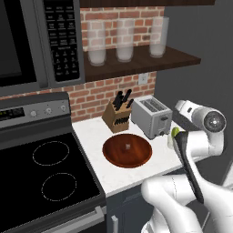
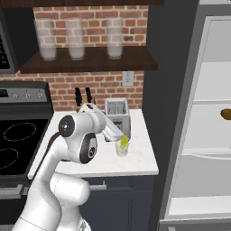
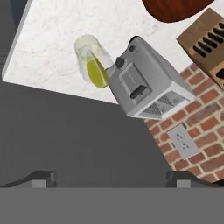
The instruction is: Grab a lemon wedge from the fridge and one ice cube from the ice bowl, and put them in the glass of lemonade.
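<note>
Small yellow-green lemon wedge (image 3: pixel 97 72) sits inside short clear glass of lemonade (image 3: pixel 92 59) on white tabletop (image 3: pixel 52 52), beside grey toaster (image 3: pixel 146 85). Fingers (image 3: pixel 111 178) spread wide, empty, well apart from glass.

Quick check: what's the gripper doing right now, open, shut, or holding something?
Gripper: open, jaws spread wide, holding nothing; the lemon wedge already sits in the glass of lemonade.

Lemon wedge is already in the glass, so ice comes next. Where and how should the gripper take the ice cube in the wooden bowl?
Grip the ice cube across two opposite flat sides, coming straight down from above. It sits alone at the centre of the shallow ice bowl, so the low rim probably leaves room for the open gripper.
</note>
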You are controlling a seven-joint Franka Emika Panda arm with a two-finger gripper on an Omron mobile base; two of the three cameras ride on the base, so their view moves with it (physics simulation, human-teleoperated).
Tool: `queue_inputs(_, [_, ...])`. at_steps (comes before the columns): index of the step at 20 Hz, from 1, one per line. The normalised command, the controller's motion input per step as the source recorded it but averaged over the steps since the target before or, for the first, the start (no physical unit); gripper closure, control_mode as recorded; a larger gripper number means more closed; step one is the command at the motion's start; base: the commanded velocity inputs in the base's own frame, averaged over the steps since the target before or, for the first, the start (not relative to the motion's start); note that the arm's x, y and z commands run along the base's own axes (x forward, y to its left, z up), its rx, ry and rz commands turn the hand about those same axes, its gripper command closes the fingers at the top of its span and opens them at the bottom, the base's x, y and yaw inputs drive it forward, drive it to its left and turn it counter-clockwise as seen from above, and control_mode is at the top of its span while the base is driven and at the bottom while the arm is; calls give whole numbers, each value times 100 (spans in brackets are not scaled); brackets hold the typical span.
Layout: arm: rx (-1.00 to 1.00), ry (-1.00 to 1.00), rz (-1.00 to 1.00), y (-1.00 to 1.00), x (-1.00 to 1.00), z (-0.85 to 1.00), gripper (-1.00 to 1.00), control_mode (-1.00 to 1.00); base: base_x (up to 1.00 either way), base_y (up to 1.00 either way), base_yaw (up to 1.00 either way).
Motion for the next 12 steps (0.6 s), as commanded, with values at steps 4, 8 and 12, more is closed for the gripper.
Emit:
queue_inputs(4, [-1,1,0,0,-87,39,-100,-100,0,0,0])
queue_inputs(8, [-3,4,0,5,-98,19,-100,-100,0,0,0])
queue_inputs(12, [-7,0,4,27,-89,20,-100,-100,0,0,0])
